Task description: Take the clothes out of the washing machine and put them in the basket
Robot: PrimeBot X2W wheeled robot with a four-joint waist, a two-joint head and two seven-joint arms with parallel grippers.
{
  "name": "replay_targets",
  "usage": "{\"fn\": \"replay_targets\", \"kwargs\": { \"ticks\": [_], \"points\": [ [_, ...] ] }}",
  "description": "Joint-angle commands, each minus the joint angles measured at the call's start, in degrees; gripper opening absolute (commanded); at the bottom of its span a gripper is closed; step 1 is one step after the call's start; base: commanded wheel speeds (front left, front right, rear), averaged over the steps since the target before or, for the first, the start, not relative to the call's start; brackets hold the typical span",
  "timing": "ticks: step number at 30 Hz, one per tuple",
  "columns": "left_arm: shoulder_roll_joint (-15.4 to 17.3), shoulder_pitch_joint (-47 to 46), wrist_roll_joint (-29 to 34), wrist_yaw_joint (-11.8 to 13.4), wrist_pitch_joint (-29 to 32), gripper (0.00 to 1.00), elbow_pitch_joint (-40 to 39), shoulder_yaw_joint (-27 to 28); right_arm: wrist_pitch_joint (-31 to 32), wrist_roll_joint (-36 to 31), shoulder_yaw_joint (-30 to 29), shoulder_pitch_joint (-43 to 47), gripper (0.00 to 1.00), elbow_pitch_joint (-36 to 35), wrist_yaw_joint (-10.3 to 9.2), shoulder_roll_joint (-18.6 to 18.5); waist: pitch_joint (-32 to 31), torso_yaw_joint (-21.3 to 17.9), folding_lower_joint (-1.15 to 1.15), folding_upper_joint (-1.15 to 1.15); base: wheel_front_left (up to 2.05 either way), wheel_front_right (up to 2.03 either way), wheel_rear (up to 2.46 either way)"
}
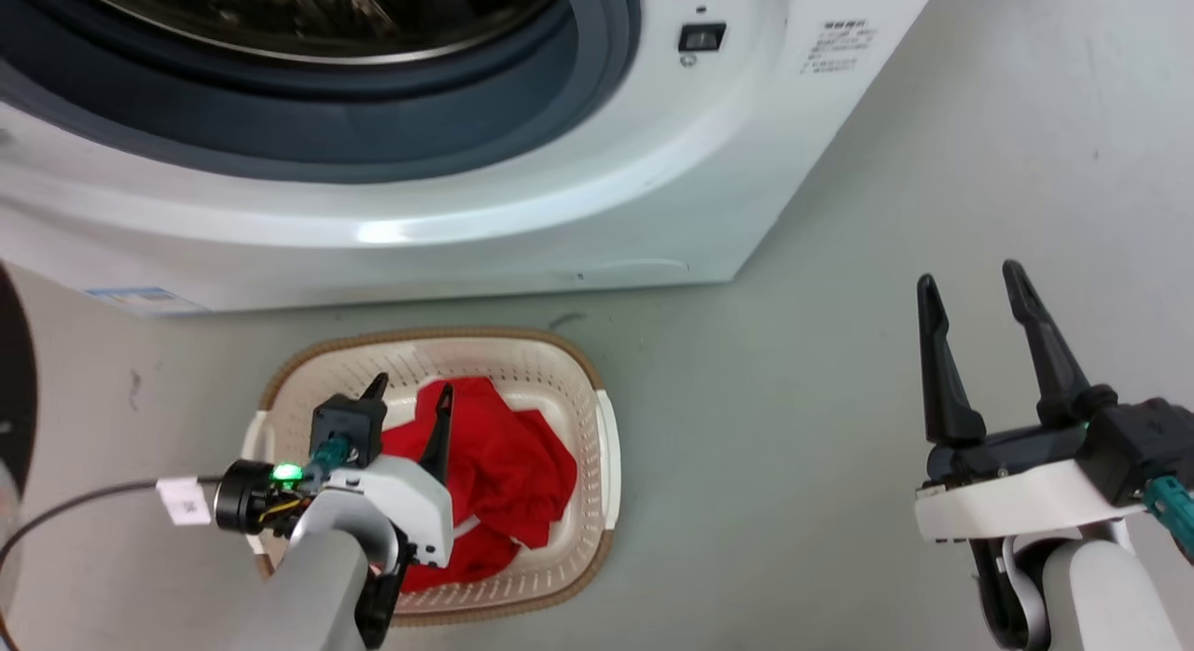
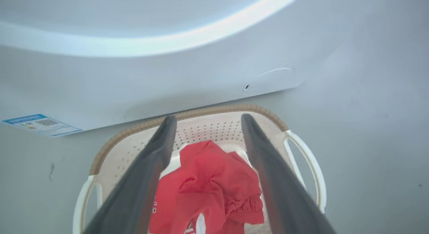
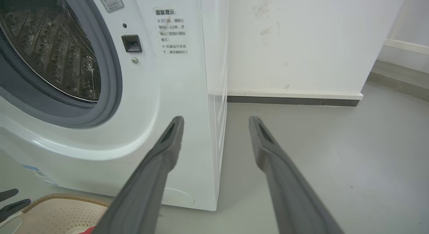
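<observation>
The red clothes [image 1: 508,474] lie crumpled in the cream basket [image 1: 569,353], which stands on the floor right in front of the white washing machine [image 1: 522,203]. My left gripper [image 1: 410,394] hangs open just over the basket. Its wrist view shows the clothes [image 2: 211,183] below and between its spread fingers, inside the brown-rimmed basket [image 2: 214,110]. My right gripper [image 1: 970,280] is open and holds nothing, out over bare floor to the right. In the right wrist view, the open right gripper [image 3: 216,120] points past the machine's right front corner, and the steel drum [image 3: 50,53] looks bare where visible.
A dark door edge [image 1: 14,380] stands at the far left. A thin cable with a white tag [image 1: 182,502] trails from my left wrist. A white wall with a dark baseboard [image 3: 291,100] runs behind the machine, and grey floor [image 1: 793,427] spreads to the right.
</observation>
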Motion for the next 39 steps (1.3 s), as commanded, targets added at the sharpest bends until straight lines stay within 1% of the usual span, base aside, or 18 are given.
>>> {"fn": "replay_targets", "kwargs": {
  "ticks": [1, 6, 13, 22, 30, 39],
  "points": [
    [-0.1, 1.9, 0.9, 0.6, -0.1, 1.00, -2.1, 1.4, -0.1, -0.3, 0.1, 1.0, 1.00, 0.2, -0.04, 0.0, -3.6, 1.5, 0.01, 0.00, 0.00, 0.00, 0.00],
    [-1.4, 8.6, 4.4, 1.9, -0.1, 1.00, -12.4, 7.7, -0.1, -0.6, 0.0, 3.6, 1.00, 0.5, -0.04, 0.0, -8.0, 2.6, 0.01, 0.00, 0.00, 0.00, 0.00],
    [-4.0, 16.0, 9.7, 2.6, -0.1, 1.00, -23.8, 15.2, -0.1, -1.0, 0.1, 6.7, 1.00, 0.5, -0.04, 0.0, -13.2, 3.5, 0.01, 0.00, 0.00, 0.00, 0.00],
    [-7.4, 23.4, 15.2, 3.0, -0.1, 1.00, -34.7, 21.4, -0.1, 0.0, -0.1, 10.2, 1.00, 0.0, -0.04, 0.0, -18.1, 4.0, 0.01, 0.00, 0.00, 0.00, 0.00],
    [-9.3, 28.4, 17.8, 2.1, -0.1, 1.00, -40.0, 24.3, -0.1, 0.7, -0.3, 13.1, 1.00, -0.5, -0.04, 0.0, -20.9, 4.1, 0.01, 0.00, 0.00, 0.00, 0.00],
    [-10.1, 32.2, 18.7, 1.5, -0.1, 1.00, -41.0, 26.2, -0.1, 1.6, -0.4, 15.9, 1.00, -0.5, -0.04, 0.0, -23.2, 3.7, 0.01, 0.00, 0.00, 0.00, 0.00]
  ]
}}
